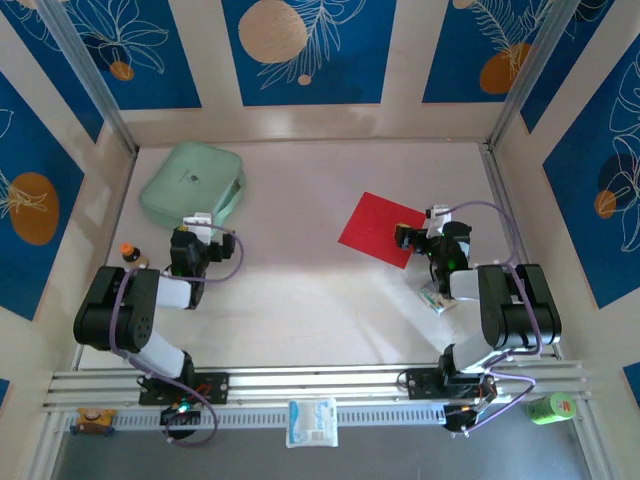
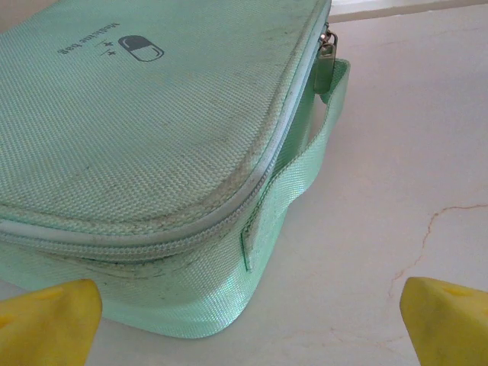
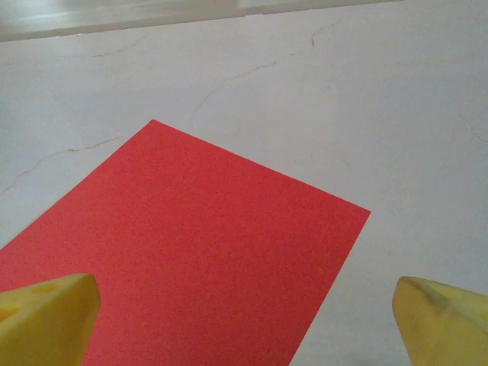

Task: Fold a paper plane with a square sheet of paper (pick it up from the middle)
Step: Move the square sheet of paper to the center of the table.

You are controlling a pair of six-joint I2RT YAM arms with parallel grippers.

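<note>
1. Pale, hairline-cracked table [image 1: 300, 290], walled on three sides.
2. Square sheet of paper [image 3: 191, 252] lies flat and unfolded beneath and ahead of the right gripper [image 3: 244, 324]. Its jaws are spread wide and empty, probably lining up the middle pick.
3. Left gripper [image 2: 244, 324] likewise agape and empty, with the mint-green case [image 2: 152, 137] just ahead-left.
4. Sheet's far corner and right edge are free, with bare table beyond.

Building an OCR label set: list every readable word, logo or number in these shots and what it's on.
"Medicine bag", with a pill symbol beside it: on the lid of the green case, printed at a slant.
White packet by the near rail: print too small to read.
Green container at the near right corner: red mark, too small to read.
Red paper: no text.
</note>
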